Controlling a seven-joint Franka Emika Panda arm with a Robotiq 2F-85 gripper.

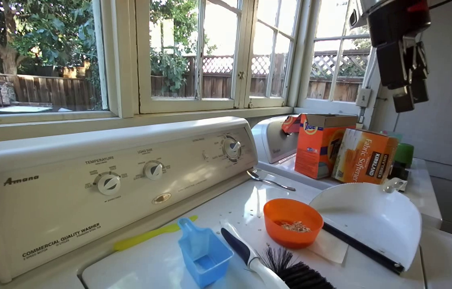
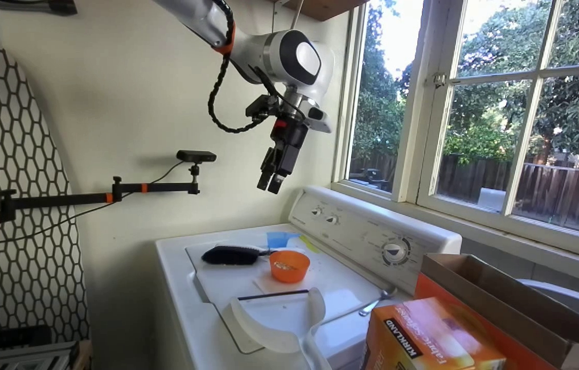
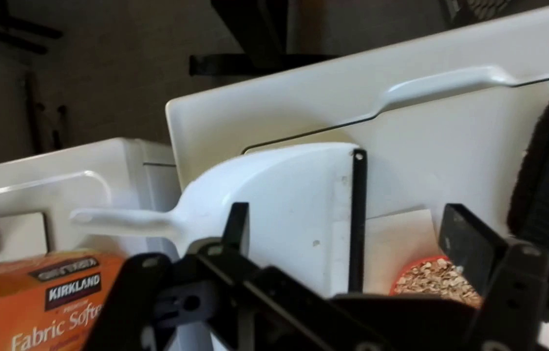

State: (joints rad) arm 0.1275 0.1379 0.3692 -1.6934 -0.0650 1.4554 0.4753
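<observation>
My gripper (image 2: pixel 269 186) hangs in the air well above the white washer lid, pointing down. In the wrist view its fingers (image 3: pixel 469 243) stand wide apart with nothing held between them. Below lies a white dustpan (image 3: pixel 284 209) with a black lip. Beside that lip is an orange bowl (image 1: pixel 276 233) of pale flakes, on a sheet of paper (image 3: pixel 396 234); one finger hides part of the bowl in the wrist view. A black-bristled brush (image 1: pixel 304 277), a blue scoop (image 1: pixel 205 257), a yellow utensil (image 1: pixel 149 237) and a metal spoon (image 1: pixel 270 181) lie around it.
The washer's raised control panel (image 1: pixel 129 176) runs along the window side. An orange Tide box (image 1: pixel 316 148) and a fabric softener box (image 1: pixel 364 156) stand on the neighbouring machine. A camera on a jointed black bar (image 2: pixel 155 187) sticks out near the wall. Loose crumbs dot the lid.
</observation>
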